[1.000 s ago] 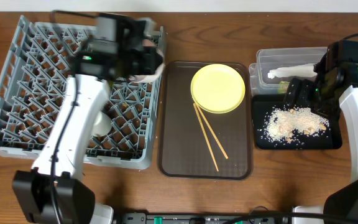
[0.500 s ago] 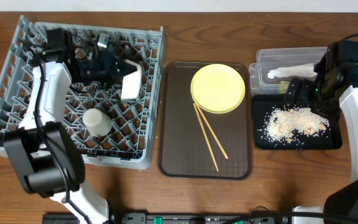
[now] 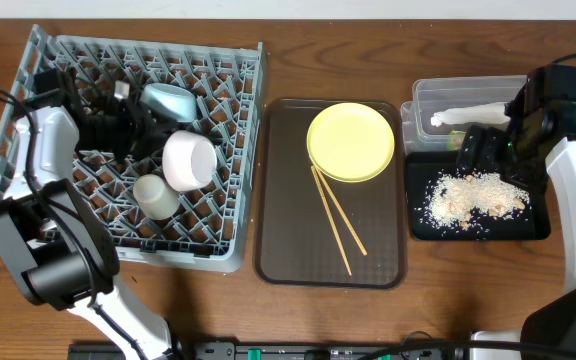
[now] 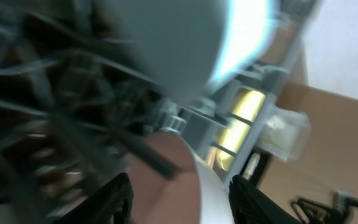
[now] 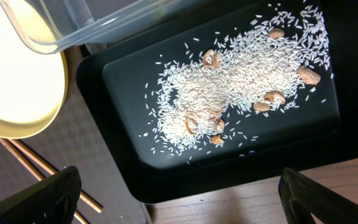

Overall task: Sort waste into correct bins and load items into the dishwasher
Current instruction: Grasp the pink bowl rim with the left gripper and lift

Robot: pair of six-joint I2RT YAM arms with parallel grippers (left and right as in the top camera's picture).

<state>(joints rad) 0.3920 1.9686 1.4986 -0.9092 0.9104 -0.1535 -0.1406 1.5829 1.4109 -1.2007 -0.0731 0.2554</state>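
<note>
The grey dish rack [image 3: 28, 215] holds a light blue bowl [image 3: 168, 100], a white bowl [image 3: 189, 160] on its side and a small white cup [image 3: 155, 196]. My left gripper [image 3: 136, 132] is low in the rack just left of the white bowl, jaws apart. The blurred left wrist view shows the white bowl's rim [image 4: 210, 186] between the fingers [image 4: 182, 202], under the blue bowl [image 4: 179, 43]. A yellow plate [image 3: 350, 141] and chopsticks [image 3: 338, 220] lie on the brown tray. My right gripper [image 3: 473, 150] [image 5: 194, 202] hangs open and empty above the black tray [image 3: 538, 228] [image 5: 120, 180] of rice crumbs [image 5: 241, 81].
The clear tub [image 3: 423, 100] behind the black tray holds a white napkin [image 3: 473, 114]. The brown serving tray [image 3: 288, 250] lies between the rack and the bins. The snack wrapper cannot be made out. The plate's edge [image 5: 17, 81] and chopsticks [image 5: 36, 165] show left in the right wrist view.
My left arm swung from the rack's back right corner down and left into the rack with the white bowl, which now lies on its side there. The blue bowl is uncovered. The right arm is still.
</note>
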